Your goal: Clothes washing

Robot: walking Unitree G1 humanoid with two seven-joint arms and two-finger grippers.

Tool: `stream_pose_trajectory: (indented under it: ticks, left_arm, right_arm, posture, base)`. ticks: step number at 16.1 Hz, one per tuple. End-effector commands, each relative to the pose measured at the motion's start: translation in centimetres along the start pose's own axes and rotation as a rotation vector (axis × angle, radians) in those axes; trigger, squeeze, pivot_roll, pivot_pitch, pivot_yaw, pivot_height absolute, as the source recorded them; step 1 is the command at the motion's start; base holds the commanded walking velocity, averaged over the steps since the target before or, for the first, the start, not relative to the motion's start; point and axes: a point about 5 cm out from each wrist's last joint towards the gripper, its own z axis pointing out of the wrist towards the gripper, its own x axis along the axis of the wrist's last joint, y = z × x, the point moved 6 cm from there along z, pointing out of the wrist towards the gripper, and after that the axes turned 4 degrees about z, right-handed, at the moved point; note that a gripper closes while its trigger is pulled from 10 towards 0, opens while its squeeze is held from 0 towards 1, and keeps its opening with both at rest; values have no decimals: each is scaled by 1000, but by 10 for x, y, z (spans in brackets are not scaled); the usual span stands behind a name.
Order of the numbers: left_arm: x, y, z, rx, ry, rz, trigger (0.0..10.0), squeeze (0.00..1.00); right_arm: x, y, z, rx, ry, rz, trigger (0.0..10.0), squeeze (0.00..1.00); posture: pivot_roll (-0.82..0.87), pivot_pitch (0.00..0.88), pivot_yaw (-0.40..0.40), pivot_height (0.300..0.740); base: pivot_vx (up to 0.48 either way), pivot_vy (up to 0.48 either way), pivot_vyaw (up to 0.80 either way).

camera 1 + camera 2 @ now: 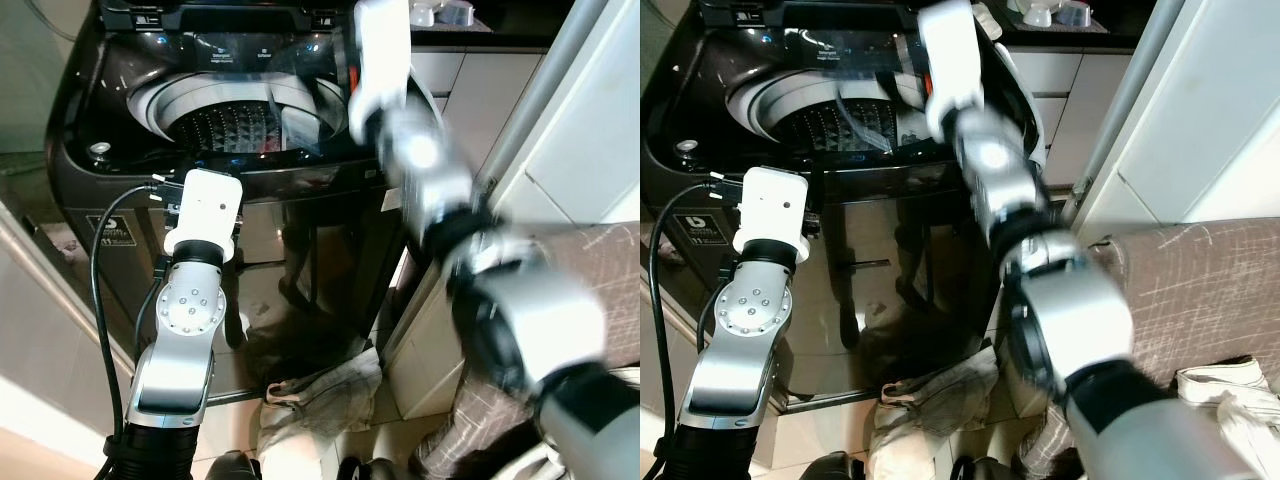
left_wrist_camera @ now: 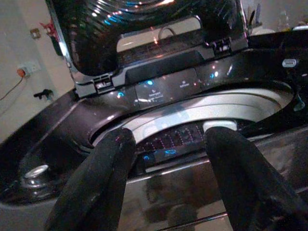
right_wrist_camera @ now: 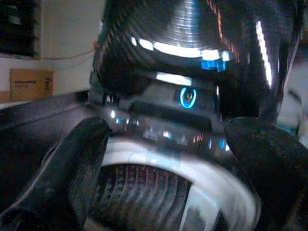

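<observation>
A glossy black top-loading washing machine [image 1: 250, 150] stands open before the robot, its dark lid [image 2: 144, 33] tilted up at the back so the perforated steel drum [image 1: 235, 125] inside its pale grey ring is exposed for loading. No garment can be made out inside the drum. The detergent and softener panel [image 2: 163, 86] sits behind the opening, with bluish reflections on it.

The right gripper [image 3: 163, 159] is stretched forward over the mouth of the tub, its jaws spread wide with nothing between them; the right wrist view looks forward over the ribbed drum between the two black fingers [image 3: 67, 163]. This pose fits an arm that is over the tub to let laundry go or to reach in; which of the two I cannot tell. The left gripper [image 2: 171, 178] sits lower, close against the machine's front edge, jaws likewise released and empty, seemingly parked out of the way.

The laundry itself lies on the tiled floor [image 1: 400, 430] at the foot of the machine: a crumpled pale grey cloth heap [image 1: 315, 395], just beside the robot's body and well below both arms. My judgement is that loading is unfinished, since this pile remains outside; fetching it would demand bending low.
</observation>
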Motion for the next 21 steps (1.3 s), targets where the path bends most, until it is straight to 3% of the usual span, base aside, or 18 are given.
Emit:
stream_pose_trajectory:
  ticks: [1, 3, 4, 5, 6, 7, 8, 9, 11, 13, 18, 21]
  left_arm:
    - [0, 5, 1, -16, 5, 9, 10000, 0]
    - [9, 1, 0, -13, 67, 39, 10000, 0]
    - [11, -2, 1, -2, 82, 57, 10000, 0]
    - [8, -6, 1, 16, 80, 90, 10000, 0]
    - [-10, -7, -3, 28, 6, 44, 10000, 0]
    - [-26, -1, -10, 18, -64, -21, 10000, 0]
    - [-44, 2, -12, 20, -146, -102, 10000, 0]
    - [-56, 2, -10, 19, -194, -85, 10000, 0]
    - [-65, -2, -10, 28, -215, -88, 10000, 0]
    - [-67, -4, -8, 40, -225, -101, 10000, 0]
    - [-62, -2, -5, 62, -205, -120, 10000, 0]
    - [-59, 1, -4, 62, -189, -116, 10000, 0]
  right_arm:
    - [4, 7, -6, -36, 60, 37, 10000, 0]
    - [-12, 25, -53, -147, 143, 36, 10000, 0]
    - [-18, 24, -75, -162, 148, 28, 10000, 0]
    - [-40, 16, -96, -155, 90, 69, 10000, 0]
    - [-78, 12, -120, -155, -28, 112, 10000, 0]
    - [-107, 17, -135, -186, -150, 140, 10000, 0]
    - [-124, 19, -140, -192, -232, 172, 10000, 0]
    - [-132, 31, -143, -273, -275, 268, 10000, 0]
    - [-126, 29, -140, -262, -270, 225, 10000, 0]
    - [-125, 22, -132, -234, -277, 219, 10000, 0]
    - [-124, 16, -121, -189, -295, 215, 10000, 0]
    - [-123, 11, -119, -153, -300, 128, 10000, 0]
  posture:
    - [44, 11, -70, 731]
    - [31, 0, -71, 731]
    - [22, 0, -68, 731]
    - [9, 0, -62, 731]
    - [-6, 0, -55, 731]
    - [-12, 0, -45, 731]
    - [-14, 0, -41, 731]
    - [-13, 0, -40, 731]
    - [-4, 0, -36, 731]
    - [-3, 0, -36, 731]
    - [-4, 0, -41, 731]
    - [-6, 0, -45, 731]
  base:
    - [0, 0, 0]
    - [0, 0, 0]
    - [0, 0, 0]
    - [0, 0, 0]
    - [0, 0, 0]
    - [0, 0, 0]
    - [0, 0, 0]
    - [0, 0, 0]
    - [0, 0, 0]
    - [0, 0, 0]
    - [-424, 0, 0]
    - [-286, 0, 0]
